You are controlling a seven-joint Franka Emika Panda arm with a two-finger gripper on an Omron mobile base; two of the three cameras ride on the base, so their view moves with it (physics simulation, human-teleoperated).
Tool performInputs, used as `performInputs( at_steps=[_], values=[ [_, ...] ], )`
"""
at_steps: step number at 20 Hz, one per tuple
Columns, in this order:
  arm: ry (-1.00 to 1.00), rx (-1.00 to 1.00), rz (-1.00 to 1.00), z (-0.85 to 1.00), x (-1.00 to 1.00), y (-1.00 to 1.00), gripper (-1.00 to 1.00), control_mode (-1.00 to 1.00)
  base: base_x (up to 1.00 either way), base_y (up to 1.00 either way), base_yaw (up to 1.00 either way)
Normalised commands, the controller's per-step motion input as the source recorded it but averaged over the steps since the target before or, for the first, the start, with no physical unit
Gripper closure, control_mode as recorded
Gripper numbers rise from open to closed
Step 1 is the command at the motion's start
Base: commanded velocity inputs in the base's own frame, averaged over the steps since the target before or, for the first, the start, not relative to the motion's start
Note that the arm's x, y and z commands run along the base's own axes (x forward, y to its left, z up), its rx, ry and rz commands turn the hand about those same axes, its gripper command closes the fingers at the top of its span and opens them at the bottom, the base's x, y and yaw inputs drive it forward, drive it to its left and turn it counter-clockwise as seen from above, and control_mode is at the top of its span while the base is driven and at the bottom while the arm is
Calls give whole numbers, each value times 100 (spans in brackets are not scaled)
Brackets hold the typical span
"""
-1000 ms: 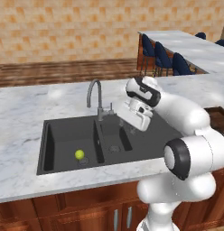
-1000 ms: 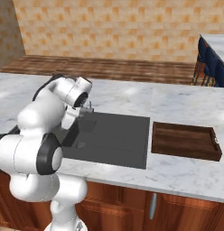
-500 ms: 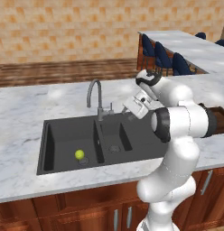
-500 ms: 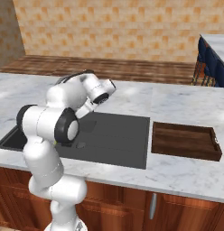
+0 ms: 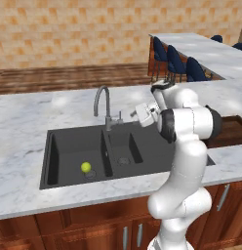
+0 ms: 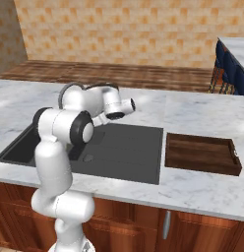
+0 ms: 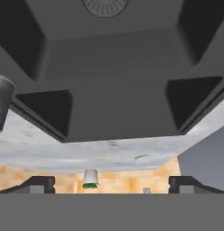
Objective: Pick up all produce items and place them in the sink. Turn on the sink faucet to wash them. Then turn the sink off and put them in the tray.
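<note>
The yellow-green ball (image 5: 86,167) lies in the large left bowl of the dark grey sink (image 5: 69,141), beside the drain. The grey gooseneck faucet (image 5: 101,99) stands behind the divider, its small lever (image 5: 120,116) at the base. My gripper (image 5: 138,115) hovers over the smaller bowl, just right of the lever and well apart from the ball. In the hand view my gripper (image 7: 111,184) is open with nothing between its tips, looking at the small bowl and its drain (image 7: 105,5). The brown wooden tray (image 6: 201,153) rests on the counter right of the sink (image 6: 138,147).
Marble counter (image 5: 25,122) surrounds the sink. The faucet's base (image 7: 2,107) is at the left edge of the hand view. My own arm (image 6: 70,128) covers the sink's left part in the right base view. Blue bar stools (image 5: 174,61) stand at a far counter.
My arm has swung from a low folded pose to standing upright, elbow raised. The hand stays above the small bowl near the faucet. The ball has not moved.
</note>
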Motion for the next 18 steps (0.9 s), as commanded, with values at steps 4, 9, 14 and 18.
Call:
performInputs(
  at_steps=[4,9,14,18],
  values=[
    [-20,20,-17,-3,49,-5,-100,-100,0,0,0],
    [-2,22,-16,-17,60,-6,-100,-100,0,0,0],
    [0,20,-11,-22,35,0,-100,-100,0,0,0],
    [0,21,-7,-3,26,0,-100,-100,0,0,0]
  ],
)
